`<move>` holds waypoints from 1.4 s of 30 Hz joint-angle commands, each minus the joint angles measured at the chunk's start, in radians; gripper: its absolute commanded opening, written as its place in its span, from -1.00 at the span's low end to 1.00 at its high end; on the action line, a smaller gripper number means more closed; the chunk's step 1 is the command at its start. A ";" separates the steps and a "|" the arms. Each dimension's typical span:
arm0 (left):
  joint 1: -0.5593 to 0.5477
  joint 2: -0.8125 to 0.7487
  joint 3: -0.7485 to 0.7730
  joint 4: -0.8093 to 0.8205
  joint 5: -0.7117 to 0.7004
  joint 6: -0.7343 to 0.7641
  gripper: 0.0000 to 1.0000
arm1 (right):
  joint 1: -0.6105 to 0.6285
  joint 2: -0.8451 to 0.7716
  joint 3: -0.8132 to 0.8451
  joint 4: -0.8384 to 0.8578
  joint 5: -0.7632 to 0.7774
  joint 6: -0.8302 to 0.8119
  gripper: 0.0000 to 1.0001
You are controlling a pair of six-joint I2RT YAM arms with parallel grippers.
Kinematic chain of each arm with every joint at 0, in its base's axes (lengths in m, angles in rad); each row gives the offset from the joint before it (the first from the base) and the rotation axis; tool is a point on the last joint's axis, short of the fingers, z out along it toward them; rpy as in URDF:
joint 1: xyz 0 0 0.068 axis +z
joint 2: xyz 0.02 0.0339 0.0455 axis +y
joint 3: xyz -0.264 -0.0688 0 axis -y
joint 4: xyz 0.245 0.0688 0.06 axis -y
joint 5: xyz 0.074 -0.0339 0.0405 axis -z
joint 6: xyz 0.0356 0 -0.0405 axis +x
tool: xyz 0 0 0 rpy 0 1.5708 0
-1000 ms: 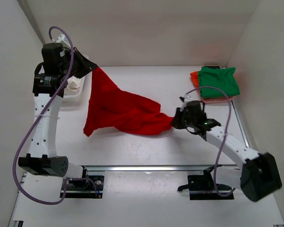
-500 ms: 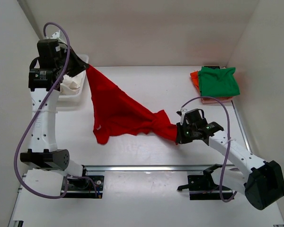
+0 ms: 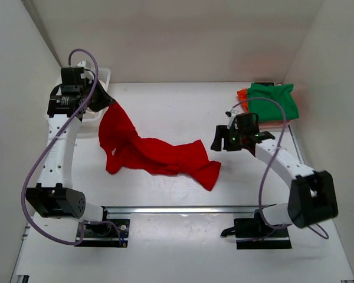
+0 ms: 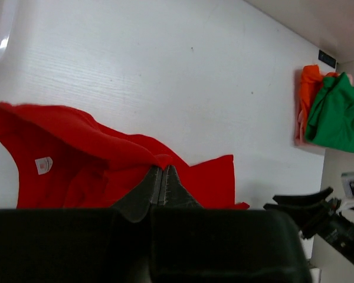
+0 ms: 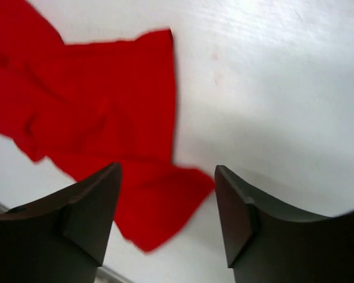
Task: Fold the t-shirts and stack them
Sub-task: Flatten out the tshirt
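From above, the red shirt (image 3: pixel 159 154) lies rumpled across the middle of the tabletop (image 3: pixel 177 106), one corner lifted off it; the left arm rises from its base and bends over at the elbow, so that the left gripper (image 3: pixel 109 101) sits at the shirt's far left corner, clamped on that raised corner; the cloth drapes down from it and trails towards the right; the right arm stretches low and forward, its gripper (image 3: pixel 219 141) just to the right of the shirt's right end, apart from the cloth, fingers spread; well to the right of the red shirt and farther back, a green shirt (image 3: pixel 273 101) lies folded on top of an orange one (image 3: pixel 242 94); a white bin (image 3: pixel 102 74) stands behind the shirt's lifted corner.

From the left wrist, the two fingers (image 4: pixel 150 187) are pressed together with red cloth pinched at their tips; the shirt spreads out below them, a small white label (image 4: pixel 43 165) showing on its left part; beyond the shirt's far end the folded stack shows a pale pink edge (image 4: pixel 298 125) under the orange.

From the right wrist, the fingers (image 5: pixel 88 212) stand wide apart with nothing between them; the red shirt's loose end lies flat on the tabletop below and to the left of them.
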 commanded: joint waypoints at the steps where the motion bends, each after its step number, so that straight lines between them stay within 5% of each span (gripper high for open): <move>1: -0.004 -0.092 -0.064 0.061 0.023 0.014 -1.00 | 0.046 0.172 0.067 0.235 -0.013 0.024 0.27; 16: -0.008 -0.153 -0.267 0.153 0.069 0.011 -1.00 | 0.196 0.645 0.353 0.212 0.118 -0.024 0.45; 17: 0.000 -0.155 -0.273 0.153 0.069 0.009 -1.00 | 0.206 0.656 0.374 0.182 0.123 -0.023 0.06; 18: 0.002 -0.162 -0.277 0.153 0.072 0.008 -1.00 | 0.207 0.679 0.397 0.165 0.121 -0.022 -0.70; 19: 0.002 -0.169 -0.290 0.149 0.074 0.006 -1.00 | 0.212 0.691 0.420 0.124 0.129 -0.025 -1.00; 21: 0.002 -0.184 -0.287 0.143 0.071 0.012 -1.00 | 0.226 0.678 0.425 0.065 0.141 -0.025 -0.99; 33: -0.020 -0.331 -0.021 0.216 -0.063 0.038 -1.00 | 0.195 0.074 0.442 0.010 0.281 -0.111 -1.00; 36: -0.053 -0.373 0.156 0.195 -0.141 0.075 -1.00 | 0.170 -0.158 0.425 0.030 0.265 -0.126 -1.00; 42: -0.185 -0.403 0.422 0.107 -0.267 0.084 -1.00 | 0.103 -0.378 0.511 -0.077 0.190 -0.160 -1.00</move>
